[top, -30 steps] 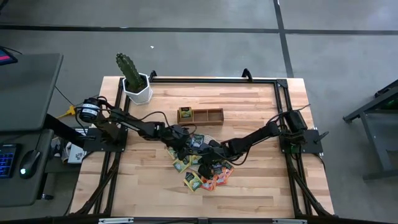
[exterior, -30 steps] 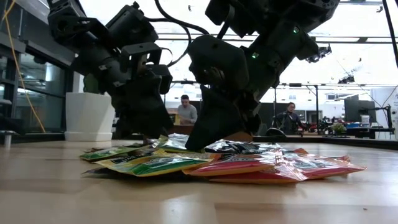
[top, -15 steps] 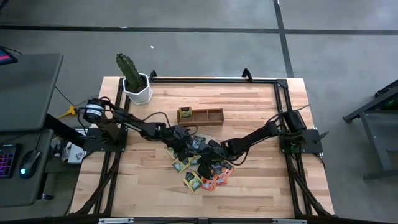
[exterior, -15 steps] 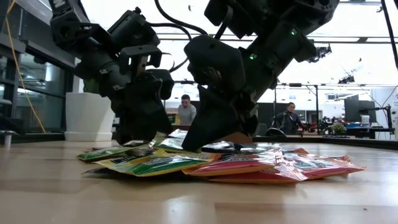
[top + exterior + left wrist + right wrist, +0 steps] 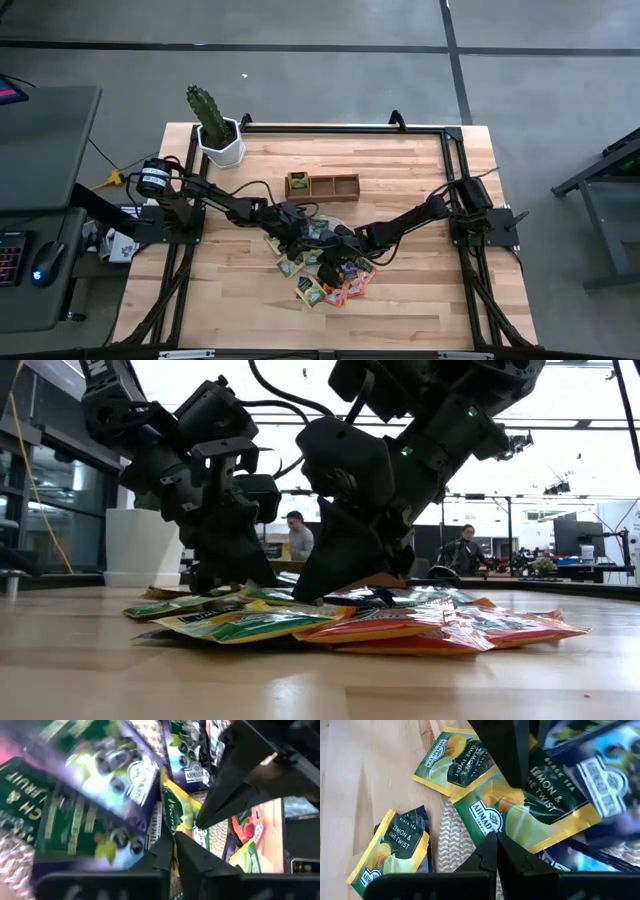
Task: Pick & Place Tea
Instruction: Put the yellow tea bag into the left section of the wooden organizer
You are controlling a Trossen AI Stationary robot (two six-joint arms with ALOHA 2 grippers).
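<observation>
Several tea sachets [image 5: 322,268], yellow-green, dark blue and orange-red, lie heaped on a round woven mat [image 5: 454,836] in the middle of the table. My left gripper [image 5: 303,237] reaches slanting down into the heap's left part and is shut on a yellow-green sachet [image 5: 175,812]. My right gripper [image 5: 333,252] comes in from the right, shut. Its tips [image 5: 496,839] stand at the yellow edge of a lemon sachet [image 5: 520,817]. The brown three-compartment tray [image 5: 322,184] stands beyond the heap. My left gripper pinches the yellow-green sachet's yellow edge [image 5: 173,836] between its two fingers, slanting down from the table's left. The sachet lies among the others on the heap. My right gripper: whether its shut tips touch the lemon sachet's edge [image 5: 492,831], I cannot tell.
A cactus in a white pot [image 5: 215,132] stands at the far left corner. The two grippers are close together over the heap [image 5: 330,622]. Bare wood lies toward the near edge [image 5: 320,325]. People sit in the room beyond the table [image 5: 298,538].
My left gripper has tipped a little further down into the heap's left part, and the sachets under it have shifted slightly. My right gripper has kept still.
</observation>
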